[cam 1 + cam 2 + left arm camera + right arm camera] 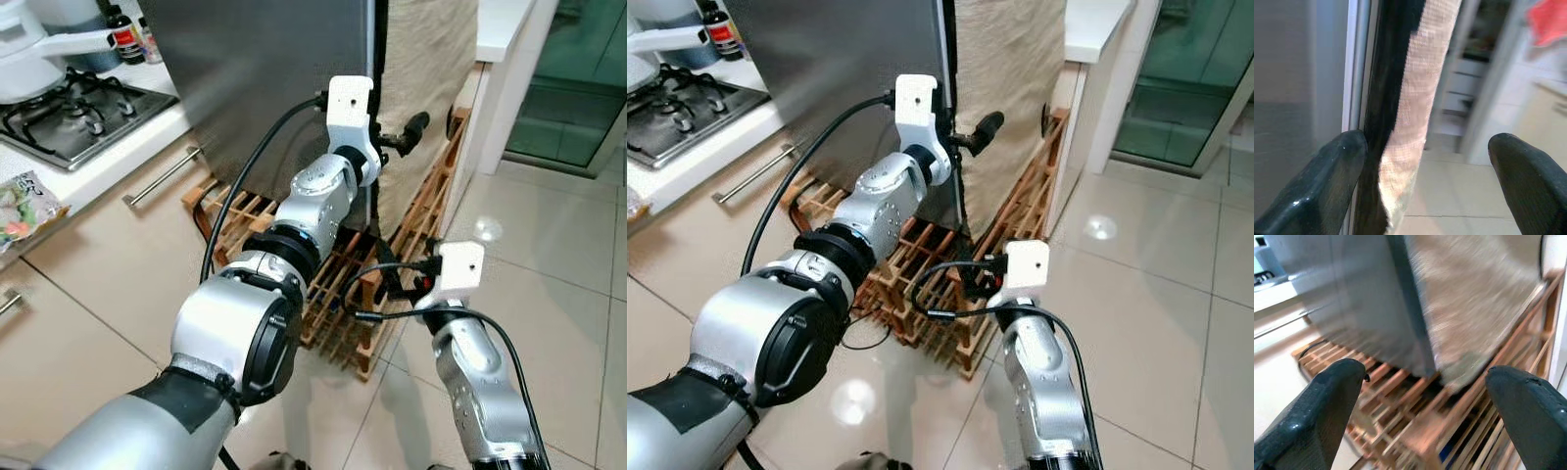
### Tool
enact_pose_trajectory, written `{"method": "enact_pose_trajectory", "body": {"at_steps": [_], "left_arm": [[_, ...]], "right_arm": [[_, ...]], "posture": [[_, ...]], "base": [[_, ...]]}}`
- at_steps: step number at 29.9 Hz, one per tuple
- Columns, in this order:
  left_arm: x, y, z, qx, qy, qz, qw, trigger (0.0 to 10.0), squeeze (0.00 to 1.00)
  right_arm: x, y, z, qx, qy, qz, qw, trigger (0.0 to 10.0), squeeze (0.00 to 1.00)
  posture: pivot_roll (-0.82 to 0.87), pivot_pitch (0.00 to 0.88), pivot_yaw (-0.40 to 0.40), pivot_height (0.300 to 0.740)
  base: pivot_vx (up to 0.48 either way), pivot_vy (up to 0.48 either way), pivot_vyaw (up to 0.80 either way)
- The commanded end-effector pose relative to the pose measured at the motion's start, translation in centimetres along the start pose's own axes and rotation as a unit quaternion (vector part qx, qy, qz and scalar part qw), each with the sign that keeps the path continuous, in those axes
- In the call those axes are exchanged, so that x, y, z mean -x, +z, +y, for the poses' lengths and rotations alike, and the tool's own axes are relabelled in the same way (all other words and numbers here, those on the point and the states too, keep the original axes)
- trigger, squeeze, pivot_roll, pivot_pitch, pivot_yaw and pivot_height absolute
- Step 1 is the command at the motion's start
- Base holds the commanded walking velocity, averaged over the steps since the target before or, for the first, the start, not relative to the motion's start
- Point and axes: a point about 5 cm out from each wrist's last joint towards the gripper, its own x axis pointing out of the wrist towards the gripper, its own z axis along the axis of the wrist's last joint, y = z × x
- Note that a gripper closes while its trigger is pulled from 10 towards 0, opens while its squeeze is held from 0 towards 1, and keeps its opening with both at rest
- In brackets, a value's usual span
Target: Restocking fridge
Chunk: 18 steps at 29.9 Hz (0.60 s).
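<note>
We reach our left gripper [400, 137], fingers spread wide and holding nothing, to the cloth-draped edge of the grey fridge [265, 69] on its wooden pallet [343, 294], apparently about to hook and pull the door, while our right gripper [1420, 396] hangs open lower down.

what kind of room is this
Most likely a home kitchen: a gas hob set in a white counter, cabinet fronts with bar handles below it, and a steel fridge standing on a wooden slatted rack over a tiled floor.
</note>
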Motion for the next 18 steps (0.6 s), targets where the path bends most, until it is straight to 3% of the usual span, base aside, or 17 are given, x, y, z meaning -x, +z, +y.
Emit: {"method": "enact_pose_trajectory", "body": {"at_steps": [1, 2, 4, 9, 10, 11, 12, 13, 14, 16, 17, 18], "left_arm": [[-2.9, -0.6, -19.5, 0.074, -0.272, -0.017, 0.959, 10.0, 0.0], [-2.9, -0.6, -19.5, 0.074, -0.272, -0.017, 0.959, 10.0, 0.0], [-2.8, 0.3, -20.2, 0.111, -0.306, -0.035, 0.945, 10.0, 0.0], [-2.9, 1.5, -19.1, 0.116, -0.312, -0.061, 0.941, 10.0, 0.0], [-2.9, 1.9, -16.5, 0.102, -0.298, -0.076, 0.946, 10.0, 0.0], [-2.9, 1.9, -16.5, 0.102, -0.298, -0.076, 0.946, 10.0, 0.0], [-2.7, 2.0, -15.1, 0.095, -0.288, -0.081, 0.949, 10.0, 0.0], [-1.7, 1.7, -9.5, 0.066, -0.234, -0.092, 0.966, 10.0, 0.0], [-1.0, 1.6, -7.2, 0.054, -0.209, -0.095, 0.972, 10.0, 0.0], [0.3, 1.7, -4.2, 0.042, -0.18, -0.1, 0.978, 10.0, 0.0], [0.3, 1.7, -4.2, 0.042, -0.18, -0.1, 0.978, 10.0, 0.0], [2.8, 2.0, 0.0, -0.01, -0.133, -0.111, 0.985, 10.0, 0.0]], "right_arm": [[0.5, 0.0, 0.7, 0.009, 0.024, 0.007, 1.0, 10.0, 0.0], [0.5, 0.0, 0.7, 0.009, 0.024, 0.007, 1.0, 10.0, 0.0], [0.9, -0.1, -0.1, 0.008, 0.013, 0.015, 1.0, 10.0, 0.0], [0.5, 0.1, -0.3, 0.017, 0.017, 0.018, 1.0, 10.0, 0.0], [0.0, 0.5, -0.3, 0.02, 0.022, 0.013, 0.999, 10.0, 0.0], [0.0, 0.5, -0.3, 0.02, 0.022, 0.013, 0.999, 10.0, 0.0], [-0.2, 0.6, -0.3, 0.02, 0.023, 0.01, 0.999, 10.0, 0.0], [-0.8, 0.8, -0.6, 0.023, 0.021, 0.009, 0.999, 10.0, 0.0], [-1.0, 0.9, -0.8, 0.022, 0.019, 0.009, 1.0, 10.0, 0.0], [-1.2, 0.9, -1.1, 0.015, 0.014, 0.009, 1.0, 10.0, 0.0], [-1.2, 0.9, -1.1, 0.015, 0.014, 0.009, 1.0, 10.0, 0.0], [-1.5, 0.9, -1.6, 0.013, 0.015, 0.013, 1.0, 10.0, 0.0]], "posture": [[-0.37, 0.0, 0.211, 0.74], [-0.37, 0.0, 0.211, 0.74], [-0.37, 0.0, 0.207, 0.74], [-0.35, 0.0, 0.185, 0.74], [-0.33, 0.0, 0.16, 0.74], [-0.33, 0.0, 0.16, 0.74], [-0.32, 0.0, 0.156, 0.74], [-0.3, 0.0, 0.134, 0.74], [-0.29, 0.0, 0.13, 0.74], [-0.27, 0.0, 0.118, 0.74], [-0.27, 0.0, 0.118, 0.74], [-0.24, 0.0, 0.095, 0.74]], "base": [[0.0, 0.0, 0.0], [0.0, 0.0, 0.0], [0.0, 0.0, 0.0], [0.0, 0.0, 0.0], [0.0, 0.0, 0.0], [0.0, 0.0, 0.0], [0.0, 0.0, 0.0], [0.0, 0.0, 0.0], [0.0, 0.0, 0.0], [0.0, 0.0, 0.0], [0.0, 0.0, 0.0], [0.0, 0.0, 0.0]]}}
